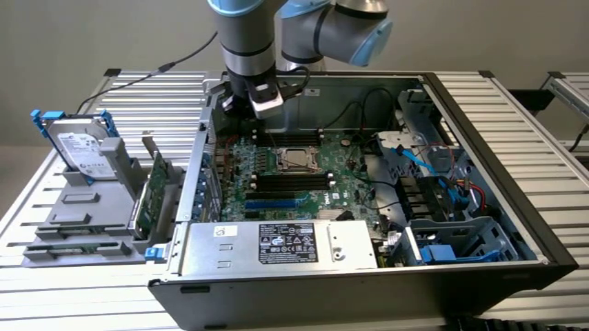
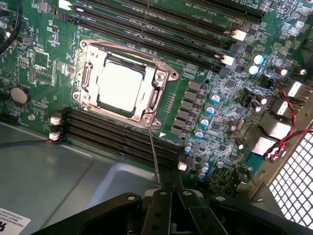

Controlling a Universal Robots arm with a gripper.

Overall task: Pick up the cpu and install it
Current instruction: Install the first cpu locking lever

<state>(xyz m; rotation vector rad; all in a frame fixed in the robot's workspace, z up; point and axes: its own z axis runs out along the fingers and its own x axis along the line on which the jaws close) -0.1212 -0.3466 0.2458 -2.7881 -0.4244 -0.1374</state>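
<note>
Hovering over the far side of an open computer case (image 1: 276, 303), the gripper (image 1: 261, 116) is pictured with its fingers drawn fully together.

The cpu (image 2: 120, 87) is seen lying flat inside the metal socket frame (image 2: 157, 83) on the green motherboard (image 2: 215, 98), flanked on both sides by rows of black memory slots (image 2: 122, 139). A thin metal rod (image 2: 154, 156) runs from a corner of the socket frame toward the closed gripper (image 2: 164, 195) (whether the rod is actually pinched cannot be told). In the exterior view the cpu (image 1: 296, 160) sits near the middle of the board, apart from the gripper. A hard drive (image 1: 81, 148) in a blue bracket is stood upright in a grey holder (image 1: 92, 207) outside the case, on the exterior view's left.
</note>
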